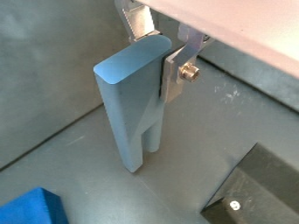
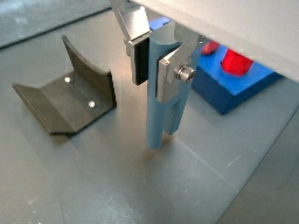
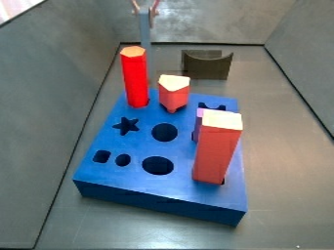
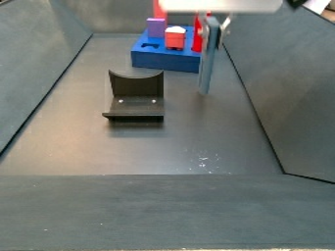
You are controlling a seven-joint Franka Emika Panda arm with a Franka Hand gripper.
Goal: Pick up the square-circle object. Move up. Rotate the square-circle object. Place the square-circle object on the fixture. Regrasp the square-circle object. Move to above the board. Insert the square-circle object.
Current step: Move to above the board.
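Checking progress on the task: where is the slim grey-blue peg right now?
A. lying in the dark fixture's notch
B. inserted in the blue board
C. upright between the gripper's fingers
C: the slim grey-blue peg stands upright, clamped in the gripper, beside the dark fixture.

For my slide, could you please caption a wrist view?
Claw holds the square-circle object upright between fixture and board.

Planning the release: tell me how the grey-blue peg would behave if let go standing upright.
The peg, clamped near its top by the tool, looks rigid. Tall and slim on a small end, it would probably tip easily. Its flat faces suggest it wouldn't roll.
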